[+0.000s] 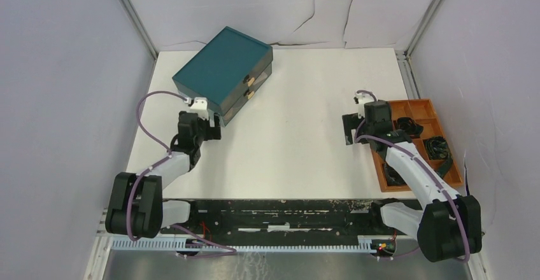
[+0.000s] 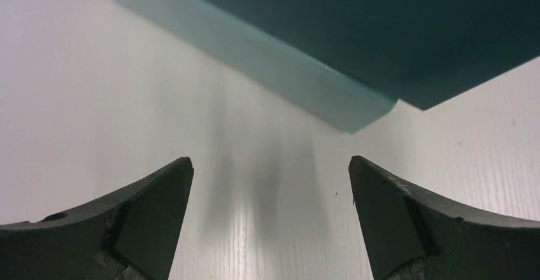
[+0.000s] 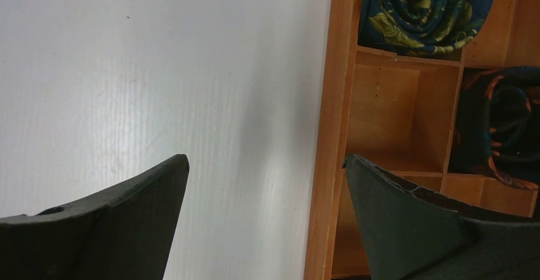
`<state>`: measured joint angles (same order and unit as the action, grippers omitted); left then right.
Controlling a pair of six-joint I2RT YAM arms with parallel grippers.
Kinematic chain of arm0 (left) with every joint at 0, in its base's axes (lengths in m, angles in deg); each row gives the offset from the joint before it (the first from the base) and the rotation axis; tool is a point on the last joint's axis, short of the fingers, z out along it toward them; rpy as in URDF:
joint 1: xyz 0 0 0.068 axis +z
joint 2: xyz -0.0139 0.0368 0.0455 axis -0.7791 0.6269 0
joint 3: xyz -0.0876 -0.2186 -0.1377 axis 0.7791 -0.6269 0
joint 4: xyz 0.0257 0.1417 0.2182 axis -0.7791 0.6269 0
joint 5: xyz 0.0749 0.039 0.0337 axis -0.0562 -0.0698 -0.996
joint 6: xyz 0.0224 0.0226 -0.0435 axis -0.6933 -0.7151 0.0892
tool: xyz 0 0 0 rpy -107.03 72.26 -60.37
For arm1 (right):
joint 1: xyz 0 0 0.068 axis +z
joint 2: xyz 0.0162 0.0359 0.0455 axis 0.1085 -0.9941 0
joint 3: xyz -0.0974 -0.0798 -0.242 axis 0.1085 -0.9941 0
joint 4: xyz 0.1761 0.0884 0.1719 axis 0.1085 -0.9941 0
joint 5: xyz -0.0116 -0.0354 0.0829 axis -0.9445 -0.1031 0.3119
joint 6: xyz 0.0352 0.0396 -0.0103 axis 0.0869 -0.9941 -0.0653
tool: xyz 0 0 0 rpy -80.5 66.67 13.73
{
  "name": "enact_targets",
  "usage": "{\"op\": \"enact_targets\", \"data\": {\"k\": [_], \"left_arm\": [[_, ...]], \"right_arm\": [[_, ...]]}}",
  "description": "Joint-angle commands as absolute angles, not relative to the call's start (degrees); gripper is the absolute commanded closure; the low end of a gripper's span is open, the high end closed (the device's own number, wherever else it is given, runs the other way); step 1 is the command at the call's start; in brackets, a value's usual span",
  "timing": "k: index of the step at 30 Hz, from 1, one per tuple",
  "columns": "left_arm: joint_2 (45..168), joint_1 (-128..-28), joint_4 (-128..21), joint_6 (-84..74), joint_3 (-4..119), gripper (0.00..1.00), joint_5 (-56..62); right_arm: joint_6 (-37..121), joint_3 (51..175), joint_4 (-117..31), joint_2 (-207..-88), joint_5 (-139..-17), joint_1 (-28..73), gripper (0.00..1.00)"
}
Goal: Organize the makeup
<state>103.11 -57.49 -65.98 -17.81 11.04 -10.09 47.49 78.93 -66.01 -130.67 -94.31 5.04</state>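
Left end effector (image 2: 269,160) — tapered black fingers (image 2: 146,219)

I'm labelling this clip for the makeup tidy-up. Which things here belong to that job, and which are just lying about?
Job in hand:
- left gripper, open, near a corner of the teal drawer box
- right gripper, open, at the edge of the orange tray
- no makeup shows in any view

Lying about:
- teal drawer box
- orange tray
- rolled patterned bundles in its compartments
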Motion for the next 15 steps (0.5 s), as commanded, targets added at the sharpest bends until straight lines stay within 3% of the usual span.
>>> {"op": "enact_targets", "data": {"k": [1,4,10,13,15], "left_arm": [[105.4,-57.1,-93.9,-22.1,5.3,0.01,-10.7],[108.5,-56.7,-105.8,-21.3,0.9,0.01,-9.7],[113.2,-54.4,-111.7,-20.1,0.0,0.01,-4.6],[117.8,-53.0,-124.2,-19.6,-4.1,0.01,-2.6],[118.0,-51.7,-120.8,-18.5,-2.8,0.01,-1.5]], "right_arm": [[49.0,75.1,-56.8,-129.1,-98.5,3.7,0.0],[48.7,71.8,-51.2,-128.2,-99.0,3.1,0.0],[47.6,68.3,-43.4,-127.5,-100.9,2.0,0.0],[47.0,65.7,-36.9,-127.8,-100.7,1.0,0.0],[46.3,64.3,-31.7,-129.5,-100.2,0.3,0.0]]}}
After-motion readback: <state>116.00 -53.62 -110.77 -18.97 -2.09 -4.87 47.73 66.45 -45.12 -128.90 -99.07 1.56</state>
